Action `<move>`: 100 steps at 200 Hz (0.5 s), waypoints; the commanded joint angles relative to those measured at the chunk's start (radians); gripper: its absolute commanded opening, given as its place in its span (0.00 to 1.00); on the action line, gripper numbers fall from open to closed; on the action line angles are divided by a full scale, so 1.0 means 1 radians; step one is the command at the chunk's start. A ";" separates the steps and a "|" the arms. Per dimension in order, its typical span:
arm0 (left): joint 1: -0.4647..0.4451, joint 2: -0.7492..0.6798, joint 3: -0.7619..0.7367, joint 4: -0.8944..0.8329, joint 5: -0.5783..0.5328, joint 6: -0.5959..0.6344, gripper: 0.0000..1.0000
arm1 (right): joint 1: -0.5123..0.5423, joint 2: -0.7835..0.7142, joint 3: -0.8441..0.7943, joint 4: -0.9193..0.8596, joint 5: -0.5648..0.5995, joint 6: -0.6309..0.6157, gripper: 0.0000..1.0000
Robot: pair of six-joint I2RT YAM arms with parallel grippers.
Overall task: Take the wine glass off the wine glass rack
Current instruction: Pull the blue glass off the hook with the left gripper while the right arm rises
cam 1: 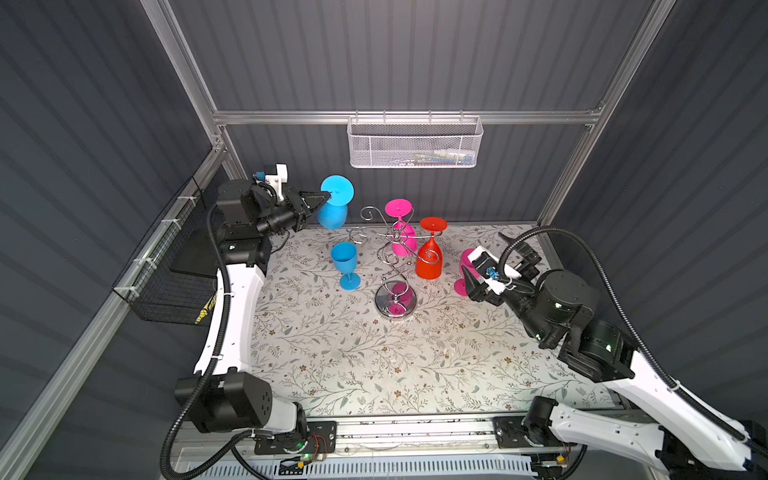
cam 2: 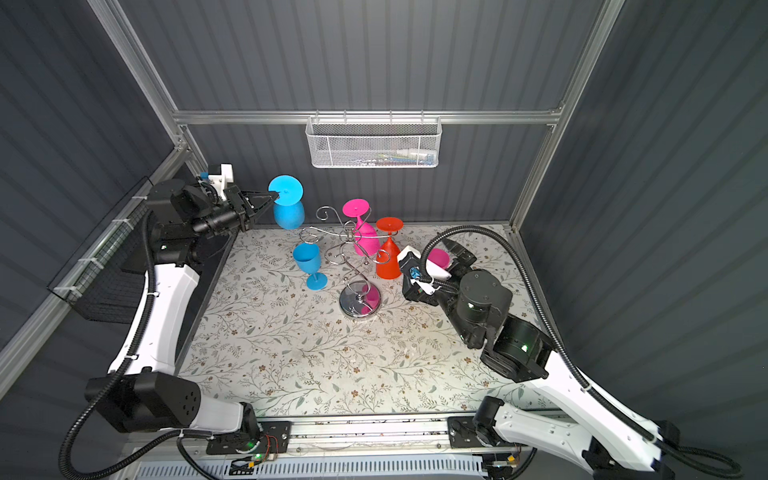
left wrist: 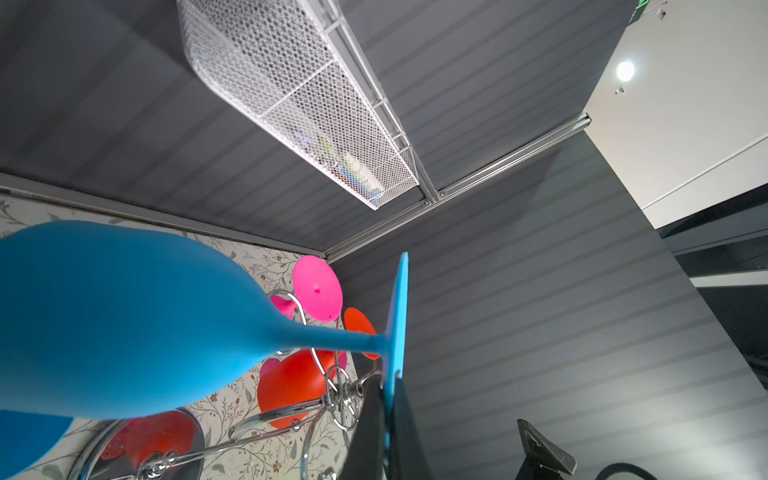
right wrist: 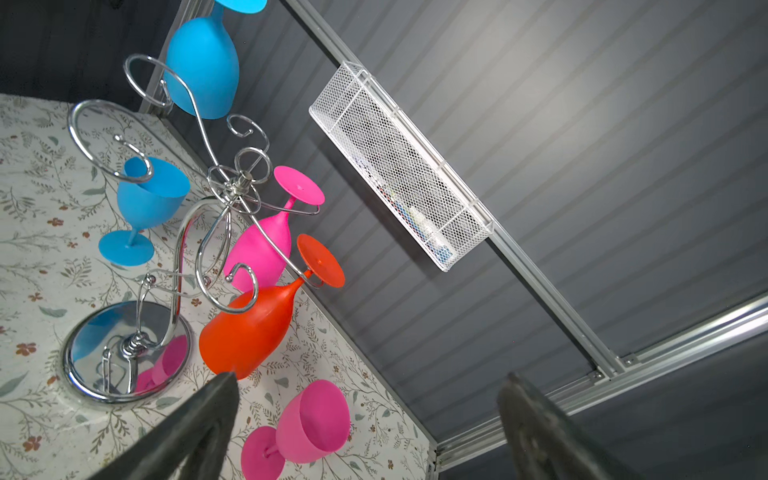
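My left gripper [cam 1: 326,195] [left wrist: 388,384] is shut on the rim of the round foot of a blue wine glass [cam 1: 332,214] [cam 2: 286,214] [left wrist: 124,316]. It holds that glass upside down in the air at the back left, apart from the wine glass rack [cam 1: 392,249] [cam 2: 360,302] [right wrist: 124,353]. The rack stands mid-table; a pink glass [cam 1: 401,239] [right wrist: 259,249] and a red glass [cam 1: 429,262] [right wrist: 249,328] hang on it bowl-down. My right gripper [cam 1: 481,252] [right wrist: 370,380] is open and empty, right of the rack.
A second blue glass [cam 1: 345,257] stands upright on the floral table left of the rack. A pink glass [right wrist: 311,419] stands upright well below my right gripper. A white mesh basket [cam 1: 415,143] hangs on the back wall, and a black wire basket [cam 1: 166,286] on the left wall.
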 commanded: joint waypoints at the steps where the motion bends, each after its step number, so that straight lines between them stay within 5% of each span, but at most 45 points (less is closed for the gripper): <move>1: 0.003 0.009 0.088 -0.120 -0.040 0.164 0.00 | -0.017 0.007 0.076 0.000 0.018 0.201 0.99; 48: -0.086 0.009 0.195 -0.233 -0.137 0.402 0.00 | -0.238 0.099 0.291 -0.243 -0.275 0.644 0.99; 100: -0.254 -0.012 0.175 -0.189 -0.228 0.610 0.00 | -0.391 0.203 0.456 -0.360 -0.652 0.869 0.98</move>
